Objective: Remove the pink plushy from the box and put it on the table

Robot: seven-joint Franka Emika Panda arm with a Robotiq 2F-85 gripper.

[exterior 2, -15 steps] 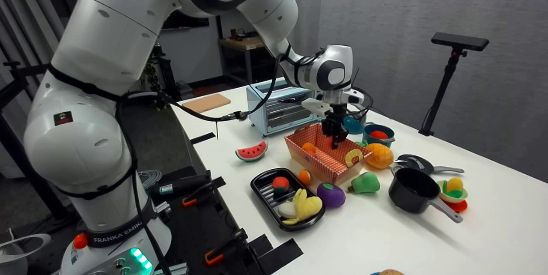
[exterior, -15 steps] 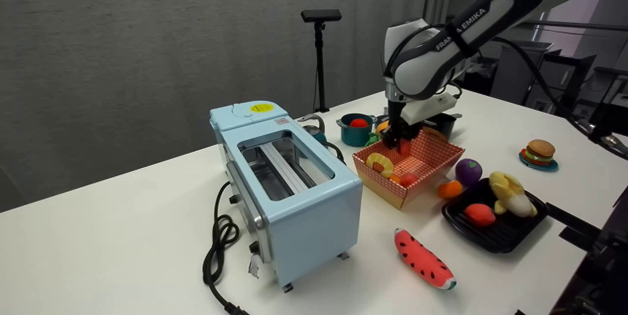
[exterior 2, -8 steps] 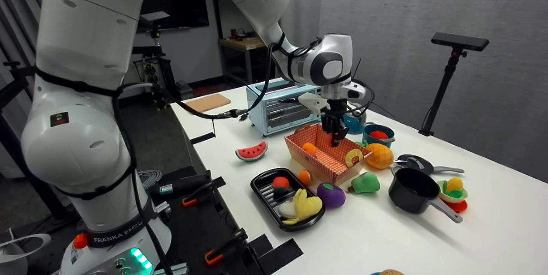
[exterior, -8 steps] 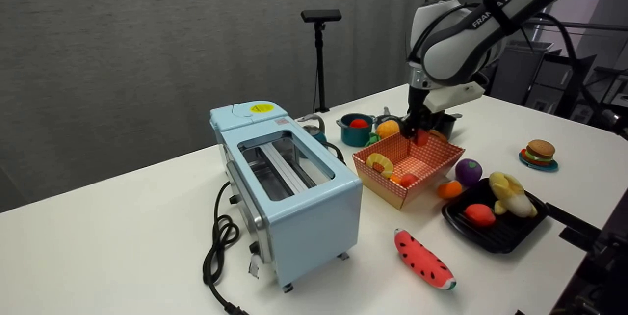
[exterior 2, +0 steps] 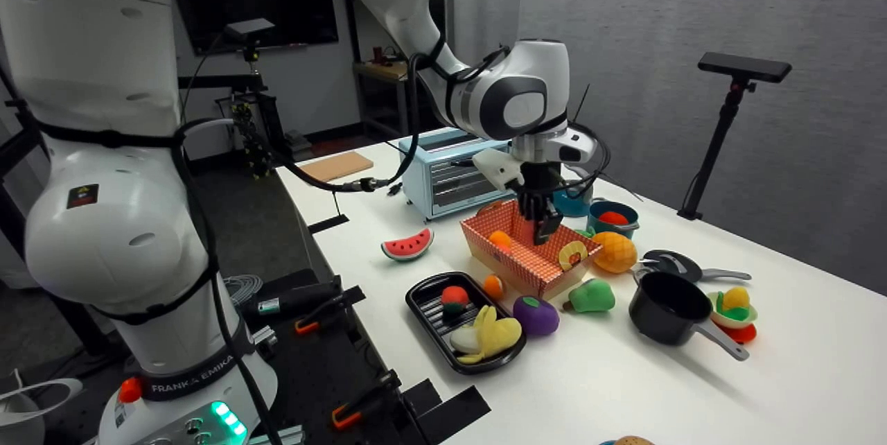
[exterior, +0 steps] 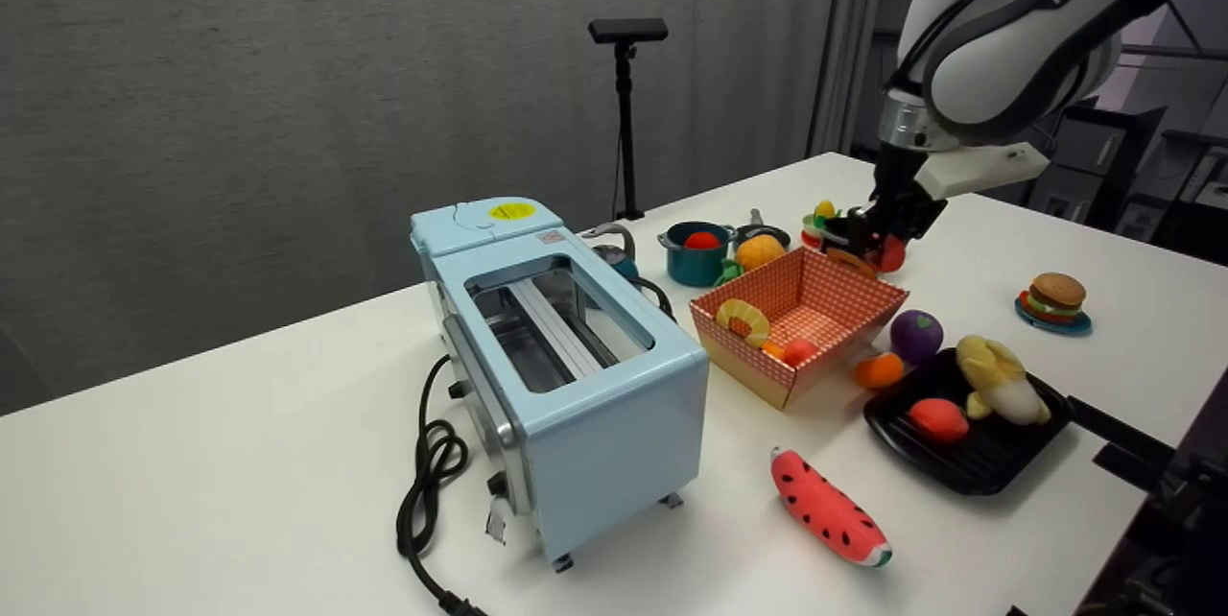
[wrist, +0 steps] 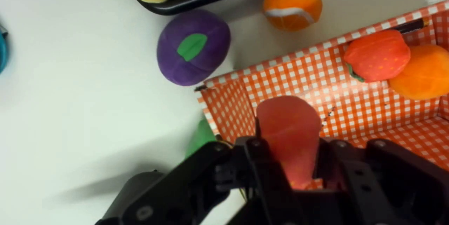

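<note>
The pink plushy [wrist: 288,121] is a rounded pinkish-red lump. It is clamped between the two fingers of my gripper [wrist: 287,142] in the wrist view. The plushy also shows in an exterior view [exterior: 893,254], low on the gripper [exterior: 881,242], past the box's handle end. In an exterior view the gripper [exterior 2: 540,227] partly covers the plushy [exterior 2: 528,231] and overlaps the box opening. The box [exterior: 748,381] is shallow, with an orange-and-white checked lining; it also shows in the wrist view [wrist: 228,113]. The plushy is off the box floor; its exact height I cannot tell. The white table [exterior 2: 624,389] lies around.
A strawberry [wrist: 379,56] and an orange fruit [wrist: 422,74] are in the box. Close by are a purple ball [exterior 2: 536,315], a green pear [exterior 2: 593,295], a black pot [exterior 2: 671,310], a black tray [exterior: 969,462] and a blue toaster [exterior: 614,443].
My gripper has carried the plushy from inside the box rightward, over the handle end, in an exterior view. In the opposite camera's view the gripper looks nearer. The box has not moved.
</note>
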